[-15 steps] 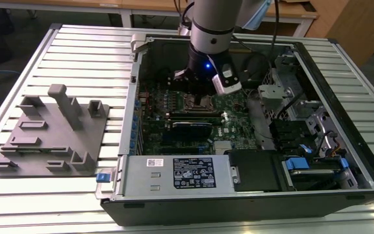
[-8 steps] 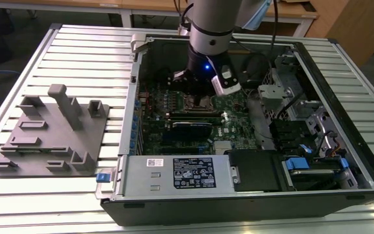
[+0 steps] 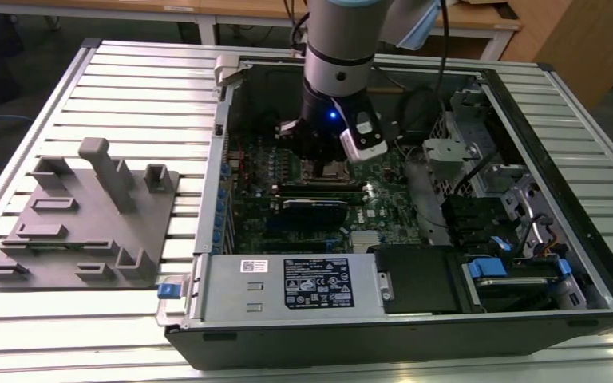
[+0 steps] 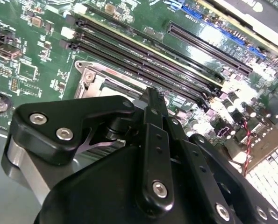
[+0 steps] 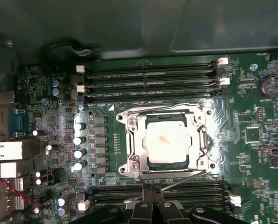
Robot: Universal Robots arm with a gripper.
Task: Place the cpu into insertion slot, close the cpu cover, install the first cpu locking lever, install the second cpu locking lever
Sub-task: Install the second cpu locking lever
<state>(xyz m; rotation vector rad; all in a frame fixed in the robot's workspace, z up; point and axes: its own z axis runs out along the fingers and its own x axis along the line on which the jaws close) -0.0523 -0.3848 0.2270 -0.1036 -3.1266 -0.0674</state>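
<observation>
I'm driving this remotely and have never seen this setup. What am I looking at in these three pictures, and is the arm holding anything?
The exterior view looks down at an open computer case on a slatted metal table. A robot arm reaches into the case; its gripper hangs low over the green motherboard. A grey fixture block lies on the table at that view's left.

The other two pictures come from cameras on the arm's wrist. The first wrist view looks at the board: the cpu lies in the insertion slot, with the cpu cover closed around it. The gripper is beside a thin lever at the socket's edge. I see nothing held.
</observation>
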